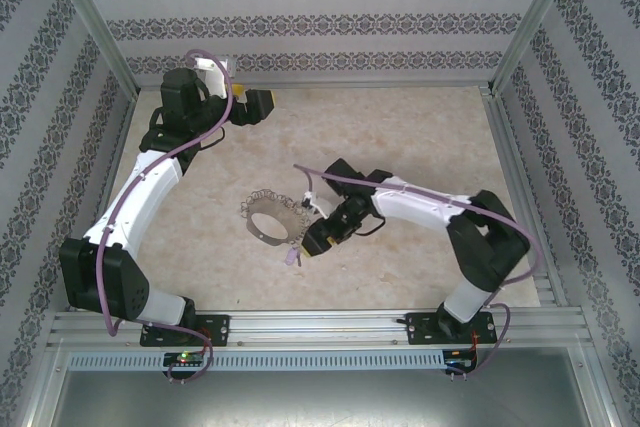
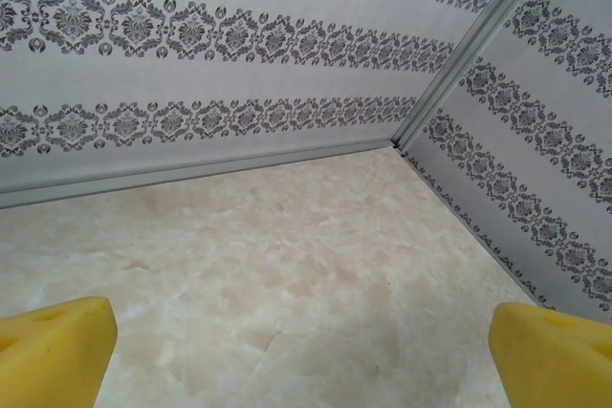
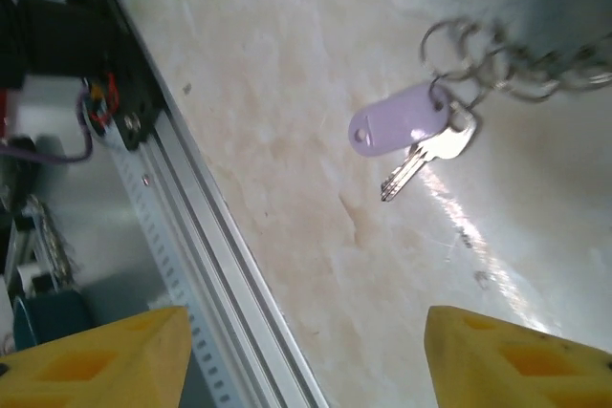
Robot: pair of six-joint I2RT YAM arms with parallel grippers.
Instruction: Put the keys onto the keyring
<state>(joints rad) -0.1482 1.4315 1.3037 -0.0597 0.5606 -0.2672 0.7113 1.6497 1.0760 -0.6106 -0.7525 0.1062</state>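
**Left hand.** The left hand (image 1: 256, 105) is at the far left corner of the worktop (image 1: 400, 137), close to the patterned wall (image 1: 300, 27). In the left wrist view, its two yellow fingers (image 2: 53, 351) stand at opposite edges of the frame. The jaws are fully apart, and there is bare worktop between them. The left hand holds nothing.

**Right hand.** The right hand (image 1: 315, 240) is near the middle of the worktop, just to the right of the keyring (image 1: 265, 236). In the right wrist view, the right hand (image 3: 306, 360) has its fingers spread and grips nothing. The worktop and the aluminium rail (image 3: 210, 236) at the near edge lie below it.

**Keyring.** The keyring lies flat on the worktop at the centre. A fringe of small silvery rings (image 3: 478, 45) runs along its rim.

**Key.** The key (image 3: 426, 160) and its lilac tag (image 3: 397, 119) lie on the worktop at the near side of the keyring (image 3: 545, 2). The key's head and the tag's eyelet meet right at the fringe of silvery rings. The key is linked to these rings. The key's blade points away from the hoop, toward the rail. The key is apart from both hands.
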